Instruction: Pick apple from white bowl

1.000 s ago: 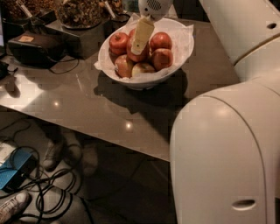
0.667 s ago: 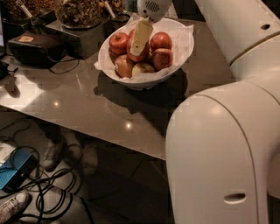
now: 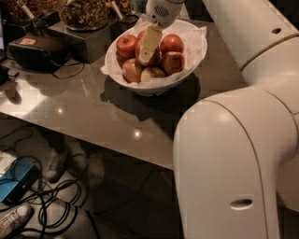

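From my station, the robot's claw (image 3: 147, 52) hangs just over the apples in the wide white oval bowl (image 3: 150, 87), its pale cream tip laid slantwise across the round, glossy, nearly all-red apple (image 3: 157, 55) at the middle of the pile. Whether the claw stands wide, narrow or already clamped I cannot tell, since the apple and the claw's own body cover what I would need to see. My guess is that it is coming in from above because the bowl's deep wall leaves no side approach.

The apple sits high in the heap, touching a second red apple (image 3: 126, 45) on its left and a third (image 3: 171, 43) on its right, with paler yellow-and-red apples (image 3: 142, 73) packed just below. That crowding is my worry: a pull could drag a neighbour along.

Crumpled white paper (image 3: 196, 38) lines the bowl and laps over its rim, probably to cushion the fruit. The bowl rests on a glossy grey-brown tabletop (image 3: 93, 109), near the table's back. Dark containers of dried snacks (image 3: 86, 11) stand just behind it. The robot's bulky white arm (image 3: 224, 163) fills the right foreground and blocks my view there.
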Robot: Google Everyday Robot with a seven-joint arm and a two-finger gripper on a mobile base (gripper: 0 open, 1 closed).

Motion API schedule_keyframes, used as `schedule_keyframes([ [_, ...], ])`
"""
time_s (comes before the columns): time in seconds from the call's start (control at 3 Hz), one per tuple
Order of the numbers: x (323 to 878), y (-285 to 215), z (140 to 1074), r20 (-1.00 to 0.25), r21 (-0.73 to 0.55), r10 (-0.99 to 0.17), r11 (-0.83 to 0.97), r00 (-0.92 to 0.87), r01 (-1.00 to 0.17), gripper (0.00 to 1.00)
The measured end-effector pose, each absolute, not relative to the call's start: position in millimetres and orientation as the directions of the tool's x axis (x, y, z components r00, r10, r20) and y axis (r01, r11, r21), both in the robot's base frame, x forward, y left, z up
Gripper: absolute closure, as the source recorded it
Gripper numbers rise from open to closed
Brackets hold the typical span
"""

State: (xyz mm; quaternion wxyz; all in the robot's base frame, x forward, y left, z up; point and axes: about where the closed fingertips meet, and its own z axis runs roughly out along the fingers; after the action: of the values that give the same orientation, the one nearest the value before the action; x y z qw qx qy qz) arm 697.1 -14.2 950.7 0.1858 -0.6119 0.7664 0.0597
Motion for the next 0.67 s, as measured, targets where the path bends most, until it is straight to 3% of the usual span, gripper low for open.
schedule_keyframes([
  [0.67, 696.6, -13.9, 938.1, -0.352, -0.108, -0.917, 0.241, -0.19, -0.964, 0.33],
])
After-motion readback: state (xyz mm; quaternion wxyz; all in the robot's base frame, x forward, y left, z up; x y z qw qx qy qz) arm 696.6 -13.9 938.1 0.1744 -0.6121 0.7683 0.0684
